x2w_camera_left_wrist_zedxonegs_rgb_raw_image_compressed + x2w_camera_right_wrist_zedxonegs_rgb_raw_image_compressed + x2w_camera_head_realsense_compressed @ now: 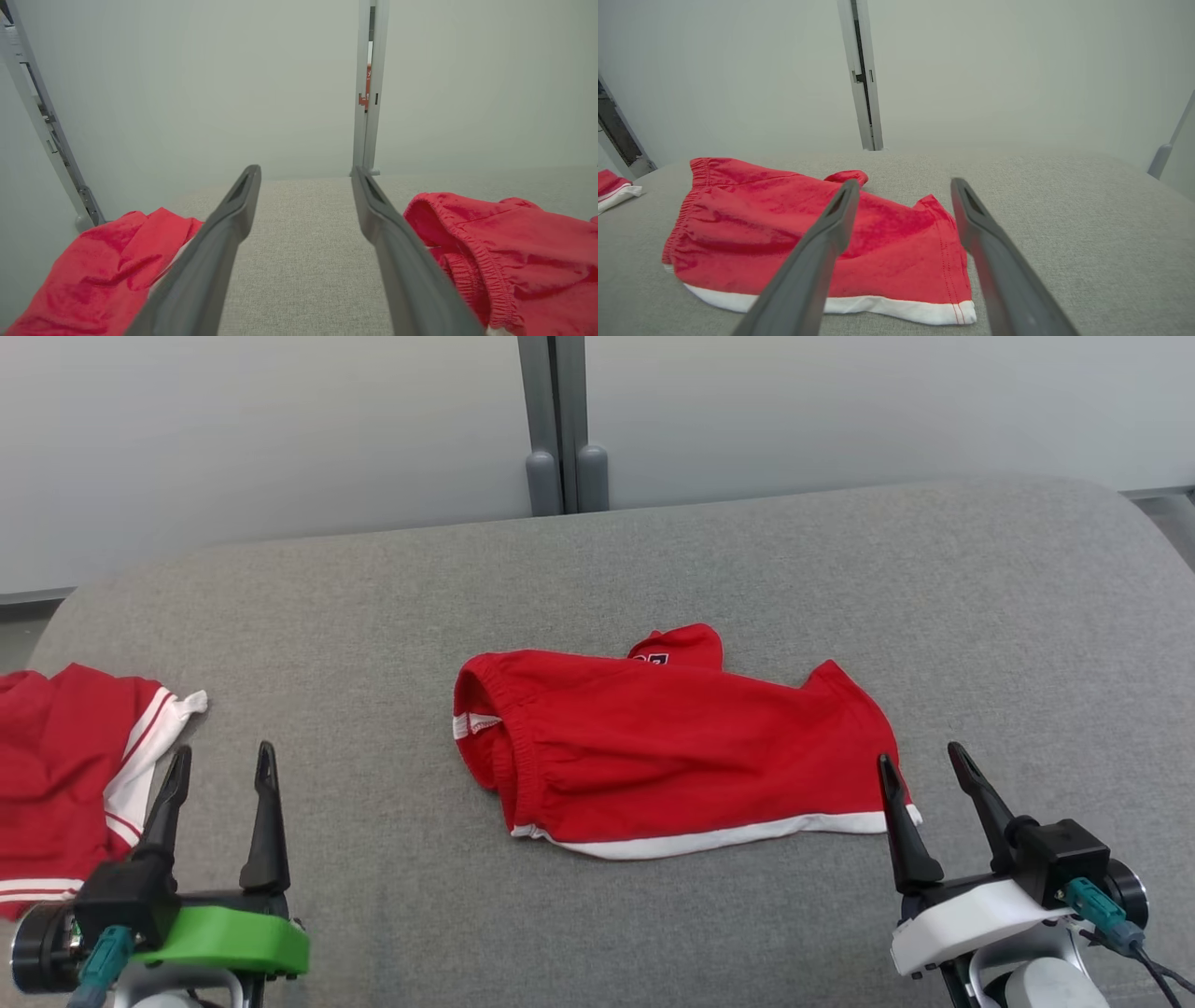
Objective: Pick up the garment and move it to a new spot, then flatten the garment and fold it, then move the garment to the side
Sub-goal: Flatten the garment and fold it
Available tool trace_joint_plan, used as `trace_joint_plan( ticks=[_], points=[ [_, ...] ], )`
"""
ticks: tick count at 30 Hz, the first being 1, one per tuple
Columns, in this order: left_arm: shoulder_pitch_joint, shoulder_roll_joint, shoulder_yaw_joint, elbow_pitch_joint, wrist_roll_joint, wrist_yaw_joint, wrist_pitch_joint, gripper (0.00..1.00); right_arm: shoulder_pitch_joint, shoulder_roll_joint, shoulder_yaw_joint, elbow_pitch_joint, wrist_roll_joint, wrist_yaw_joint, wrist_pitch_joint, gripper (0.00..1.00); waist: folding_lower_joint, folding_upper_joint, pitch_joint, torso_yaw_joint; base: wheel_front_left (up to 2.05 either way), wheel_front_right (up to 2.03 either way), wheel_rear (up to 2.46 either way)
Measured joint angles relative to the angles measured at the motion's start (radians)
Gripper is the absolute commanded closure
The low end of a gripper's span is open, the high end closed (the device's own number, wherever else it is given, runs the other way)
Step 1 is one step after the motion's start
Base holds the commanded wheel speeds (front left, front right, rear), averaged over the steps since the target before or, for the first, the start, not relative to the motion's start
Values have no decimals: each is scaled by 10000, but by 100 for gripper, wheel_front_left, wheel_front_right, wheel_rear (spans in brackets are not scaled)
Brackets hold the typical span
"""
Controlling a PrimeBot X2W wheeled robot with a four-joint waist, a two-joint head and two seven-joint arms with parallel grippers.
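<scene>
The red shorts (672,751) are lying rumpled mid-way across the cushion (840,569), folding seemingly undone (a second garment (65,765) is sitting at its left edge); left gripper (224,749) and right gripper (919,754) are hovering spread, empty.

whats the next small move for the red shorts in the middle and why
Probably ease the right gripper left onto the near corner of the red shorts and close. The shorts lie rumpled and unheld, both grippers are open, and the left gripper sits farther off.

Bare cushion (355,644) between red shorts (672,747) and side garment (56,775)
</scene>
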Motion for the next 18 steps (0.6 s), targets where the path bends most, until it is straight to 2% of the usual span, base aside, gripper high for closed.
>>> trace_joint_plan(
  ticks=[4, 10, 18],
  points=[
    [617, -184, 391, -474, 272, 6, 2, 0, 79, -65, 17, -121, -31, 0, 0, 0, 0, 0, -164, 101, 0, 0, 0],
    [1243, -343, 357, -650, 422, -253, 2, 0, 226, -151, 71, -155, -46, 0, 0, 0, 0, 0, -320, 201, 0, 0, 0],
    [1514, -644, 397, -619, 506, -334, 2, 0, 592, -171, 86, -81, -48, 0, 0, 0, 0, 0, -459, 256, 0, 0, 0]
  ],
)
